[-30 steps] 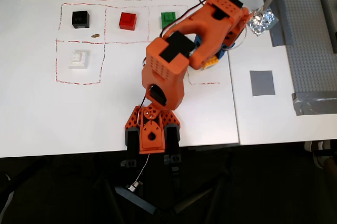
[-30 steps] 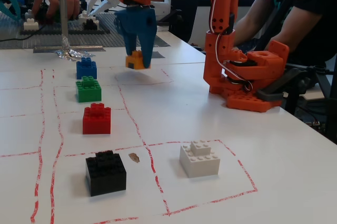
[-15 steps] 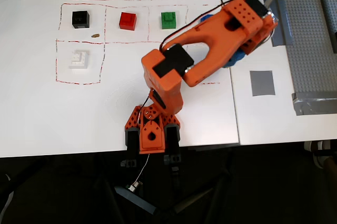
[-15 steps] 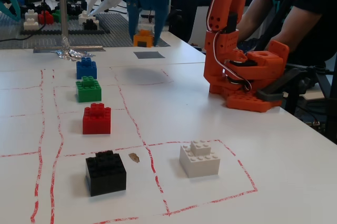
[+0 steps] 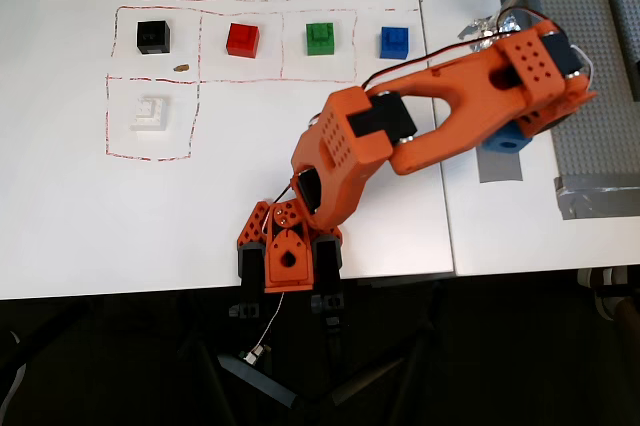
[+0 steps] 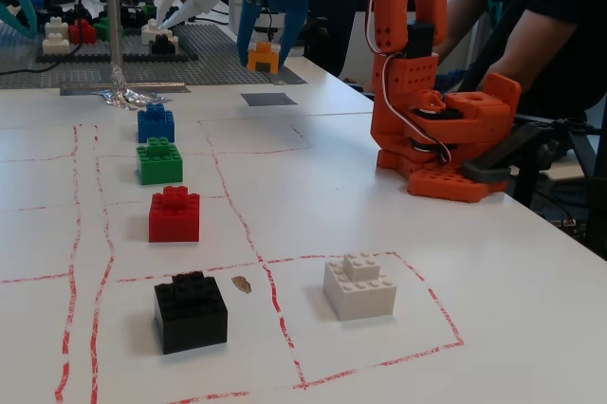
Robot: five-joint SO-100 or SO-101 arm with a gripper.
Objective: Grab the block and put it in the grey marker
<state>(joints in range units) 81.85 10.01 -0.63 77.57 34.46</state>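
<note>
Your tool (image 6: 264, 51) is closed around the block (image 6: 263, 57), held clear of the table (image 6: 379, 233) so it can travel without dragging. It hangs at the far end, seemingly just beyond the grey marker (image 6: 268, 99), though depth is hard to judge here.

From overhead the arm (image 5: 440, 116) pretty much covers the block but most of the grey marker (image 5: 497, 165) shows. In the fixed view the arm's top runs off the frame, and the far baseplate (image 6: 142, 48) clutter is too tiny to sort out.
</note>
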